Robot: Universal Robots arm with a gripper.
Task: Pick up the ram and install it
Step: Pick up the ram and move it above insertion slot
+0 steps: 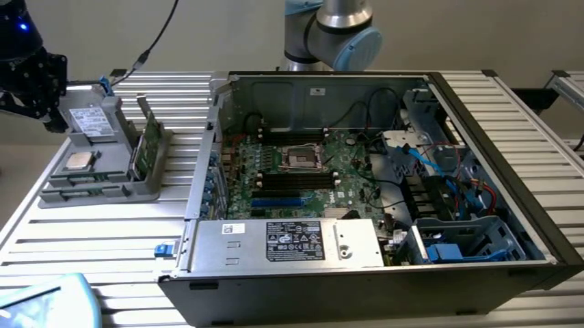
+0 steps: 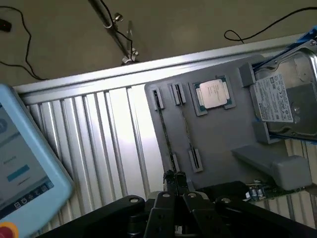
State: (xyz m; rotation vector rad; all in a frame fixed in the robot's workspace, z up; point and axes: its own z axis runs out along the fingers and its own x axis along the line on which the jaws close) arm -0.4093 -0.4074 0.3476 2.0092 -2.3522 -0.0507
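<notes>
pincer [image 2: 174,179]: tips together, nothing between them | ram [image 1: 149,147]: upright on edge in holder [image 1: 100,195] slot, near and below pincer, probably so its top edge stays free to grip | not yet lifted

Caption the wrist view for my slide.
Shut gripper facing the grey holder: ram edge-on in its slot, processor and drive beside it.

Hidden and cut-off parts around the grey tray [image 1: 108,193]
The ram [image 1: 146,145] had its lower edge sunk behind the tray's wall; on the tray, the drive [image 2: 287,99] ran off the picture's edge (label print too small to read), as did the pendant [image 2: 22,166], well apart.
</notes>
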